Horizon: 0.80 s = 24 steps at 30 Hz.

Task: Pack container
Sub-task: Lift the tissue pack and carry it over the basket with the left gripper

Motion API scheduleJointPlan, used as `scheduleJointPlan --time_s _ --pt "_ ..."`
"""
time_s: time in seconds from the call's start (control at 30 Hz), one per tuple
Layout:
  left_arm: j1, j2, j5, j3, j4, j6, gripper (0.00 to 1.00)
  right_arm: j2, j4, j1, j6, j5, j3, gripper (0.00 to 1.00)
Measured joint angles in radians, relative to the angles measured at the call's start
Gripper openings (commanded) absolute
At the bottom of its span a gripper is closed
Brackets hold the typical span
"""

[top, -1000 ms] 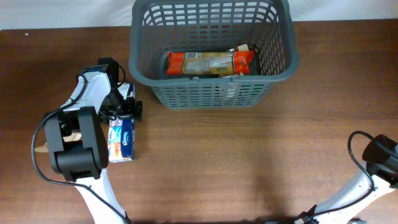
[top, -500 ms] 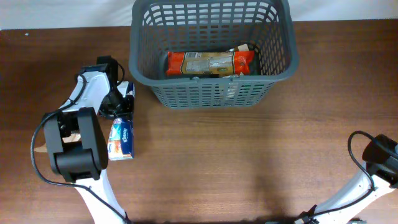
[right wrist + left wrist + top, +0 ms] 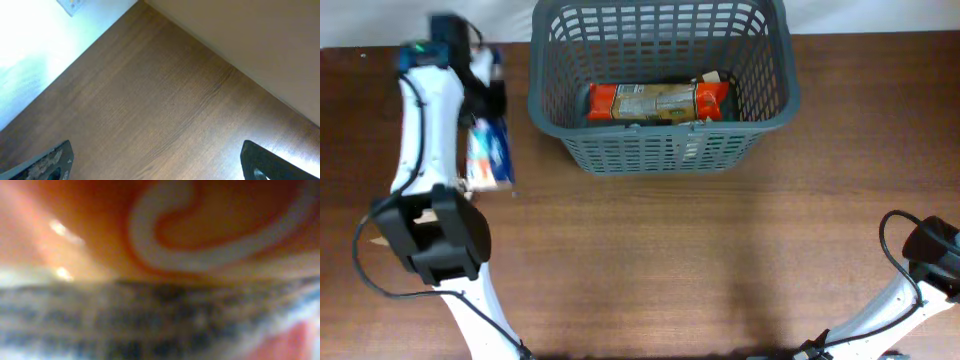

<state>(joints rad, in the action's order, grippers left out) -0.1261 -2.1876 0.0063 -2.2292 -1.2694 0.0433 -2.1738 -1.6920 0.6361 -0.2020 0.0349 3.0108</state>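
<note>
My left tool (image 3: 483, 105) sits at the far left of the brown wooden worktop (image 3: 670, 260), with its arm stretched away from the base toward the back edge. It is closed on a small soft packet printed in blue, white and orange (image 3: 488, 150). From overhead the packet looks raised off the wood and a little blurred, hanging beside the white arm link. On the left wrist camera I get only the packet's wrapper (image 3: 160, 240), pressed close to the lens: orange with a white curl and a grey band below, all out of focus. The jaws themselves I cannot make out there.

The large dark grey plastic shopping basket (image 3: 660, 150) with slotted lattice walls stands upright at the back centre of the worktop, to the right of the held packet and apart from it. A long orange-red foil packet (image 3: 660, 101) lies flat on its bottom, along the near wall.

My right tool (image 3: 155, 162) is wide open with nothing between its fingers, only bare wood under it. Overhead shows the right arm (image 3: 928, 250) at the near right corner, well apart from the basket.
</note>
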Motion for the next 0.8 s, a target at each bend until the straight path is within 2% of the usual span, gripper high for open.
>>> scheduleJointPlan --time_s 0.27,0.43,0.57,0.8 --pt "0.004 0.001 -0.097 -0.456 -0.092 0.005 0.02 0.000 0.000 0.000 0.000 0.000 0.000 0.99" --pt "0.095 0.003 -0.062 -0.722 -0.101 0.079 0.02 0.000 0.000 0.000 0.000 0.000 0.000 0.99" --pt "0.243 0.017 0.022 -0.801 -0.079 0.175 0.02 0.000 0.000 0.000 -0.001 0.000 0.000 0.99" --pt "0.415 0.017 0.156 -0.804 -0.060 0.341 0.02 0.000 0.000 0.000 -0.001 0.000 0.000 0.99"
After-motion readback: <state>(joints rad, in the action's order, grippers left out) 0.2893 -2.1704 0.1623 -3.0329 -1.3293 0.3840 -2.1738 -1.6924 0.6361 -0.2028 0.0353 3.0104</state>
